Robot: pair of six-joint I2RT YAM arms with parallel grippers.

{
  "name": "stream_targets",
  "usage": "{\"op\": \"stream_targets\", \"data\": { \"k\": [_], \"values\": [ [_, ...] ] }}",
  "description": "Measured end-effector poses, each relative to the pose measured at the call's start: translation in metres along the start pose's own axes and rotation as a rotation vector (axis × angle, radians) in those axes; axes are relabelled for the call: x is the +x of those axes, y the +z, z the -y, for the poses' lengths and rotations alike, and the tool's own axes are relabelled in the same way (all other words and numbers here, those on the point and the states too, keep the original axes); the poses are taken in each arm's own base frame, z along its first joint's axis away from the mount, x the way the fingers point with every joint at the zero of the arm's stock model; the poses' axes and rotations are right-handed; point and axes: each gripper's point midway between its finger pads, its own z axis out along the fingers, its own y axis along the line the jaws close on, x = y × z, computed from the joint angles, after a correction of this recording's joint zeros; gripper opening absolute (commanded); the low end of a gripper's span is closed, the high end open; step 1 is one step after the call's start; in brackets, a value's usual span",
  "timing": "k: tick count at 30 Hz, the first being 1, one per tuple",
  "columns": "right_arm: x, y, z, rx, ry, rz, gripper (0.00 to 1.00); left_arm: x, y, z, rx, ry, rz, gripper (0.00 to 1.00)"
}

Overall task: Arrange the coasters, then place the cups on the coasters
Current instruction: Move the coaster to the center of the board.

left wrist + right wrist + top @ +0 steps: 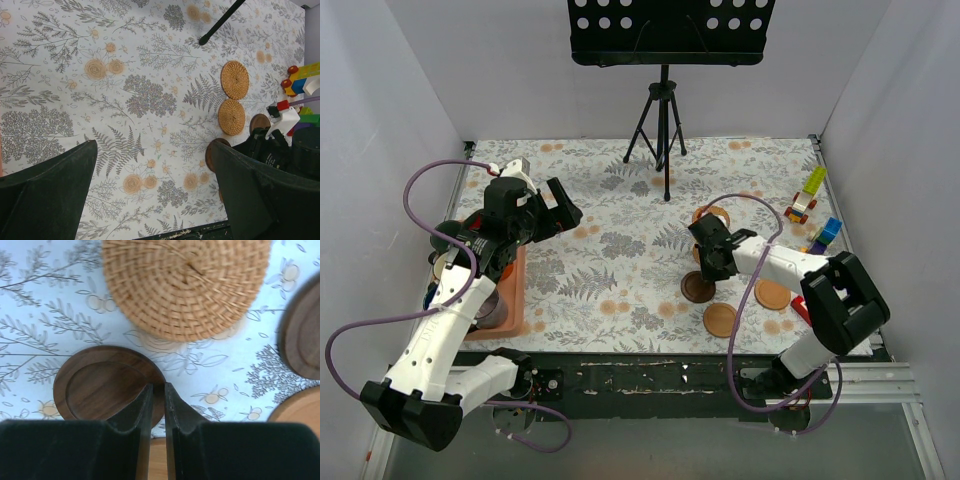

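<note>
My right gripper (705,274) points down at a dark brown coaster (698,290). In the right wrist view its jaws (158,386) stand almost together, pinching that coaster's (100,385) raised rim. A woven rattan coaster (185,285) lies just beyond, a second dark brown one (302,335) to the right. Two orange-brown coasters (720,320) (772,294) lie nearer the front. My left gripper (562,208) hovers wide open over bare cloth (154,145), holding nothing. Cups (491,308) sit in the pink tray (516,290), mostly hidden under my left arm.
A tripod (662,130) with a black perforated panel stands at the back centre. Colourful toy blocks (810,195) (827,235) lie at the right edge. Both rattan coasters (235,80) (231,116) show in the left wrist view. White walls close off three sides.
</note>
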Motion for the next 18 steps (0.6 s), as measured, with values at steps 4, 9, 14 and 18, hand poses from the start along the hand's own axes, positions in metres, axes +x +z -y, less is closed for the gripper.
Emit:
{"op": "stream_targets", "data": {
  "k": [4, 9, 14, 18],
  "values": [
    [-0.006, 0.001, -0.019, -0.016, -0.051, -0.019, 0.23, 0.000, 0.000, 0.000, 0.001, 0.000, 0.000, 0.98],
    [-0.012, 0.002, -0.042, -0.051, -0.107, -0.030, 0.27, 0.000, 0.000, 0.000, 0.001, 0.000, 0.001, 0.98],
    [-0.012, 0.000, -0.059, -0.086, -0.140, -0.032, 0.42, 0.000, 0.000, 0.000, 0.000, 0.000, 0.001, 0.98],
    [-0.008, -0.009, -0.070, -0.136, -0.200, -0.017, 0.66, 0.000, 0.000, 0.000, -0.001, 0.001, 0.001, 0.98]
  ]
}}
